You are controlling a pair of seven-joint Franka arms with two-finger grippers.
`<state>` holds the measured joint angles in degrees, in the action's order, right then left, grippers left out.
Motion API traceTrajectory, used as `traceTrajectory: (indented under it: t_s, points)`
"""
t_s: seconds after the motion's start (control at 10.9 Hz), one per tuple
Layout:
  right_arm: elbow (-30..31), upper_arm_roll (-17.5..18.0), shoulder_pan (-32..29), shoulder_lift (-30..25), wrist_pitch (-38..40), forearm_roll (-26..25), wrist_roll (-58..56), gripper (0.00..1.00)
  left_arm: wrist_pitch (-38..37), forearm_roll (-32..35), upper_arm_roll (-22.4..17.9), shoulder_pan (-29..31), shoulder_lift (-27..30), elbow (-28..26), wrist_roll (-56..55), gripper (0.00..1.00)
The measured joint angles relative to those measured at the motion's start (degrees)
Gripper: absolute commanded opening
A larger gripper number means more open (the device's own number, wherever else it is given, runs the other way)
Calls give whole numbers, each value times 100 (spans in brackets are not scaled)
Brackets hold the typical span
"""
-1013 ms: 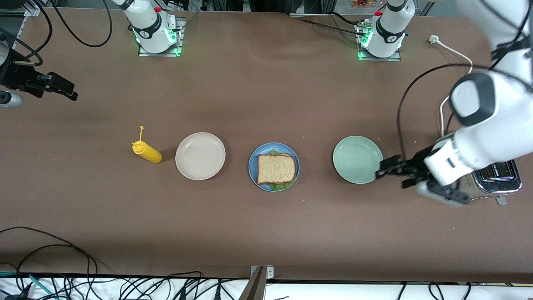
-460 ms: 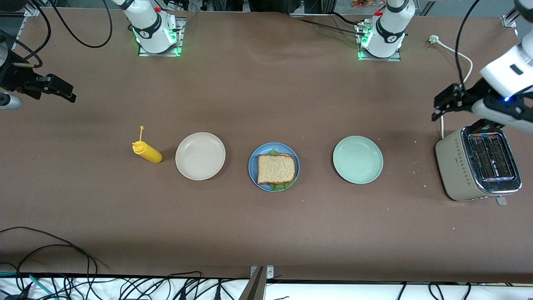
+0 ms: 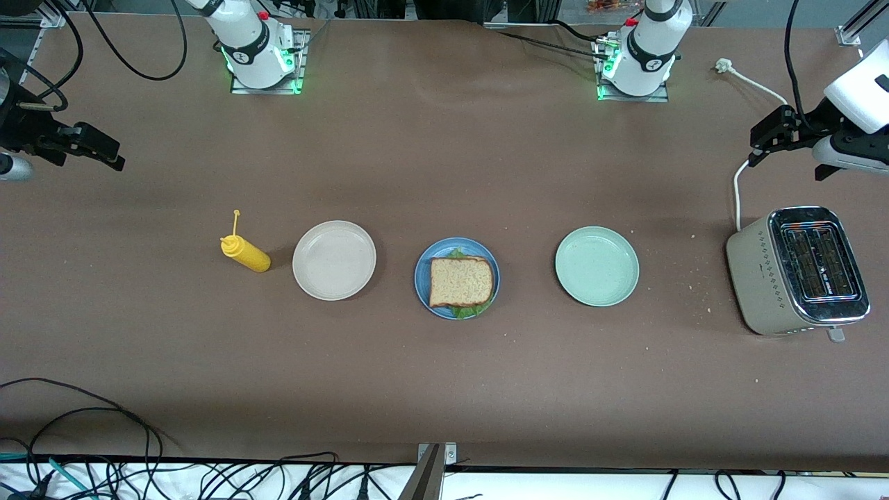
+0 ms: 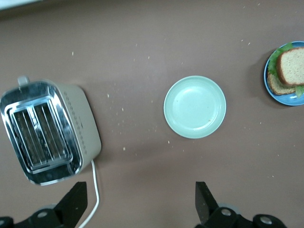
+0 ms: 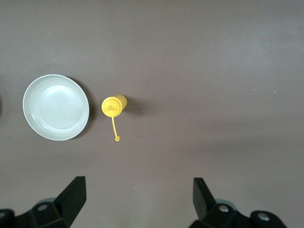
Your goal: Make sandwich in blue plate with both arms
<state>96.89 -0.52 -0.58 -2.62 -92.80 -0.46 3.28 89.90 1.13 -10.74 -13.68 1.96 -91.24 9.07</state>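
The sandwich (image 3: 461,280), two brown bread slices with green lettuce between them, lies on the blue plate (image 3: 421,279) at the table's middle. It also shows at the edge of the left wrist view (image 4: 289,70) on the plate (image 4: 284,99). My left gripper (image 3: 764,144) is open and empty, up in the air over the toaster's white cord at the left arm's end of the table; its fingers (image 4: 76,202) stand wide apart. My right gripper (image 3: 104,151) is open and empty, high over the right arm's end of the table; its fingers (image 5: 73,192) stand wide apart.
A pale green plate (image 3: 596,266) and a beige plate (image 3: 334,260) flank the blue plate. A yellow squeeze bottle (image 3: 244,253) stands beside the beige plate. A toaster (image 3: 799,269) stands at the left arm's end, its cord (image 3: 737,182) running toward the bases. Crumbs lie near it.
My left arm has swung up and away from the pale green plate and toaster, toward the table's end near the cord. My right gripper barely shifted. The sandwich has not moved.
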Motion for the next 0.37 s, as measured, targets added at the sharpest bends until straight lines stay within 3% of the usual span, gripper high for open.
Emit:
traceTrajectory:
  t_s: [0.37]
  points:
    - [-21,0,0,9,-2,0,-24,100,-453,0,5,22,12,-3,-719,100]
